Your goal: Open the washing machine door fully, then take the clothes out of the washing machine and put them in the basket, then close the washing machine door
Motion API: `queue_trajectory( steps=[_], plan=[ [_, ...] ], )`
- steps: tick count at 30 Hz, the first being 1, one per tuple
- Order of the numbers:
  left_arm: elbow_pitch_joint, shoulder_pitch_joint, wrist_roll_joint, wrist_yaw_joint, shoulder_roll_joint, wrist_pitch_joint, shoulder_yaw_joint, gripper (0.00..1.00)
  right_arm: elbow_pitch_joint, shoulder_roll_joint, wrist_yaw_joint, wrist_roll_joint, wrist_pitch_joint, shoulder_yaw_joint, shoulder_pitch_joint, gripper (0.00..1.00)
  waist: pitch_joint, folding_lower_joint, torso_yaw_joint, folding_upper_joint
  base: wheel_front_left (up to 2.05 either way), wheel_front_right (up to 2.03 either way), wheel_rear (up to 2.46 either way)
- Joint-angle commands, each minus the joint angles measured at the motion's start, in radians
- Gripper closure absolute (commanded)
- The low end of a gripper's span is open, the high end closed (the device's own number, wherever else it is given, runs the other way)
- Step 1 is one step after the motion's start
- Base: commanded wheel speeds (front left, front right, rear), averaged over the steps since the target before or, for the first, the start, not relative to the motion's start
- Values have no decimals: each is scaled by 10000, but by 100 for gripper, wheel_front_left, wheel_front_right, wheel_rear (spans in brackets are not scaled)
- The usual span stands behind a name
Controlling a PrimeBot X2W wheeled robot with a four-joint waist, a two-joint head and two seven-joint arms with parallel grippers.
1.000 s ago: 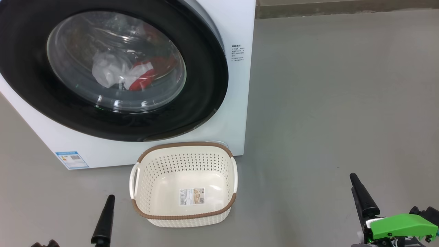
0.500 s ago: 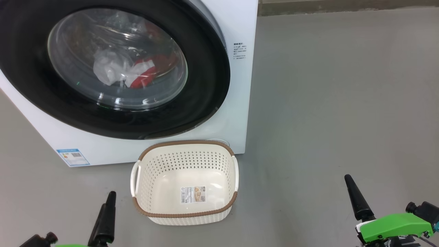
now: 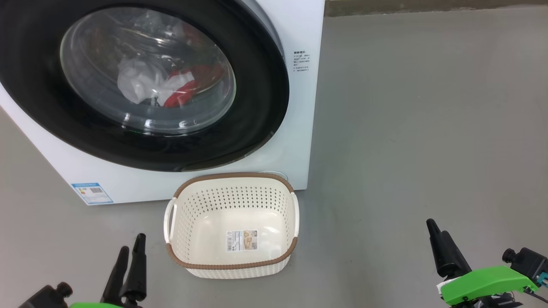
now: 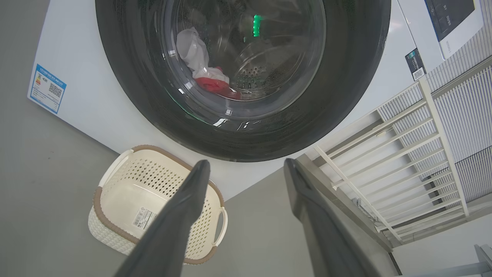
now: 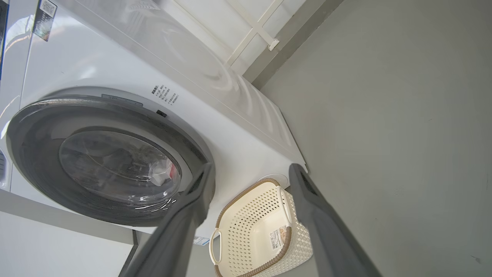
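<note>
Head view: washing machine door (image 3: 257, 107) slightly open, clothes (image 3: 175, 87) behind its glass, basket (image 3: 231, 266) on the floor (image 3: 406, 128) just in front. At near left the left gripper (image 3: 132, 242) and at near right the right gripper (image 3: 436, 227) both have fingers apart.

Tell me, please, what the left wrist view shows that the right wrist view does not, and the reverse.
Left wrist view: a green glow on the door glass and the drum's perforations, above the open left gripper. Right wrist view: the side panel of the washing machine, small black print beside the door, and the open right gripper. Both: the washing machine door, slightly open, the clothes behind its glass, and the basket on the floor, holding no clothes.
</note>
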Motion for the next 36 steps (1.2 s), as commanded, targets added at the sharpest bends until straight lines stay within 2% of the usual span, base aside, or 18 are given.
queue_trajectory(
  steps=[1,21,36],
  plan=[
    [-354,-11,330,38,191,-113,159,0,-216,-172,2,-278,-137,162,-154,0,-2,-1,4,0,0,0,0],
    [-757,146,2834,180,359,-706,10,0,-173,-220,2,-2487,-724,354,-98,0,64,-1,75,0,0,0,0],
    [-1008,295,4610,97,409,-1151,-33,0,-288,-247,3,-4129,-1165,326,88,0,129,-1,200,0,0,0,0]
  ],
)
